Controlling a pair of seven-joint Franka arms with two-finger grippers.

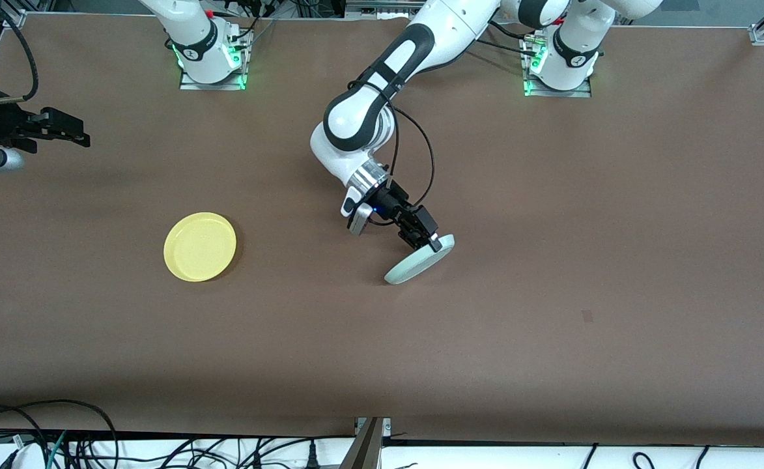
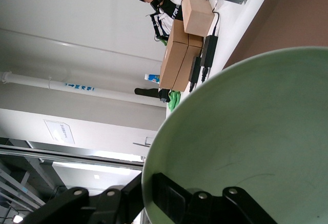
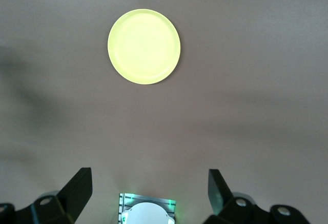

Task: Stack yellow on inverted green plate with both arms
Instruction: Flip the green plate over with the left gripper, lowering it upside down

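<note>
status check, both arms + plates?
Left gripper shut on green plate, plate tilted on edge on the table. Right gripper open, waiting at table's edge. Yellow plate flat, untouched. Nothing between.

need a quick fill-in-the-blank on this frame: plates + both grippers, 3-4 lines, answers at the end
1. The left gripper is shut on the rim of the ____ plate.
2. That plate is ____, one edge on the table and the gripped edge raised.
3. The yellow plate lies flat toward the ____ arm's end of the table.
4. The right gripper, waiting near the table's edge, has its fingers ____.

Missing words: green; tilted; right; open
</note>
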